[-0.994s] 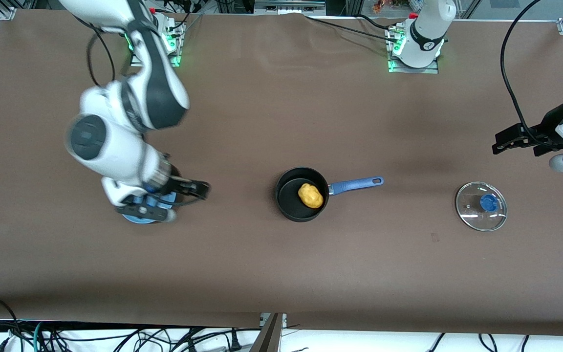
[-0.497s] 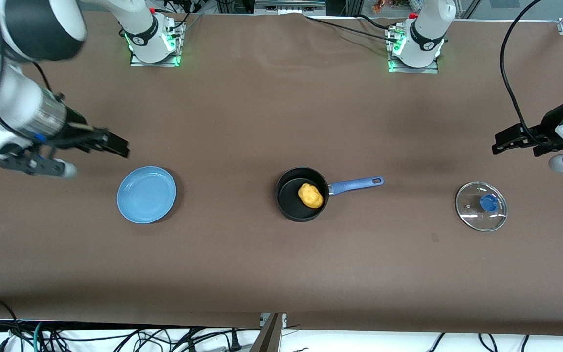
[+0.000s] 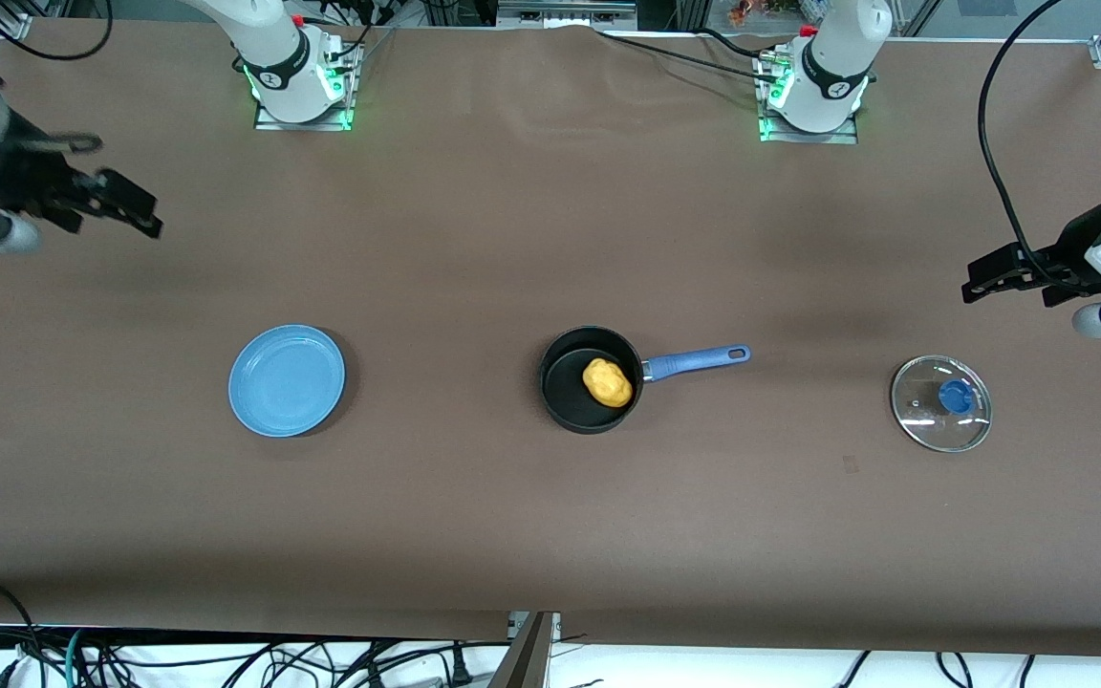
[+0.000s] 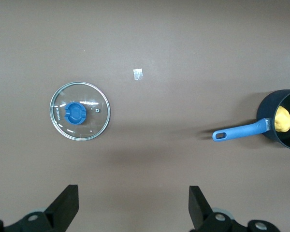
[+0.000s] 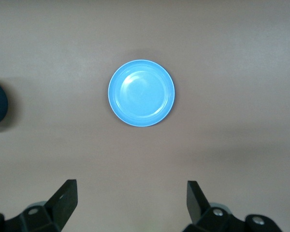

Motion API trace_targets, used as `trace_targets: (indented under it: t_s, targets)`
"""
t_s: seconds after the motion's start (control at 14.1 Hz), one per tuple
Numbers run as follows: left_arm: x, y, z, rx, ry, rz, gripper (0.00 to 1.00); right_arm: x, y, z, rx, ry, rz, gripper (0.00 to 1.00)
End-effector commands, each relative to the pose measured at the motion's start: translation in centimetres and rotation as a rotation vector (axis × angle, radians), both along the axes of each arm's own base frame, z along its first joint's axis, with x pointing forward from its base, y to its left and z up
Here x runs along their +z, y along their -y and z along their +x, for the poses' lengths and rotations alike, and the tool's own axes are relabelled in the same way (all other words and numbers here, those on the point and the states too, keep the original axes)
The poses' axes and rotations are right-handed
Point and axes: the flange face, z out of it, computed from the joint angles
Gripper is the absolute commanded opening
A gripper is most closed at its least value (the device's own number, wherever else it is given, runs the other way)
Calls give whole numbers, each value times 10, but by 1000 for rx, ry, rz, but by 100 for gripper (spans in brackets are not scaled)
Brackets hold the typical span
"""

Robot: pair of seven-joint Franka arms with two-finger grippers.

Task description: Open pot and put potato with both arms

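Observation:
The black pot [image 3: 590,379] with its blue handle [image 3: 696,361] stands open at the table's middle, and the yellow potato [image 3: 607,381] lies in it. The pot also shows in the left wrist view [image 4: 281,119]. Its glass lid [image 3: 940,402] with the blue knob lies flat on the table toward the left arm's end; it shows in the left wrist view too [image 4: 79,117]. My left gripper [image 3: 981,279] is open and empty, up over the table near the lid. My right gripper [image 3: 135,212] is open and empty, up over the right arm's end of the table.
A light-blue plate [image 3: 287,380] lies empty toward the right arm's end, also in the right wrist view [image 5: 141,93]. A small pale mark [image 3: 850,464] is on the brown table cover between pot and lid. Cables hang at the table's near edge.
My right arm has swung up and away from over the plate toward its end of the table, uncovering the plate. The left arm, pot, potato and lid have not moved.

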Motion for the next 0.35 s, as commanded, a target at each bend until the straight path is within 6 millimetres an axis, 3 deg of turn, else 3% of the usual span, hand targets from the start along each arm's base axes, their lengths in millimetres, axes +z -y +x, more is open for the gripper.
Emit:
trace_targets:
  t_s: [0.0,0.28]
  targets:
    - [5,0,3,3,-2,18,100,0,6,-19,69,16,-14,100]
    - [6,-1,3,6,-1,15,100,8,4,-17,112,20,-19,100]
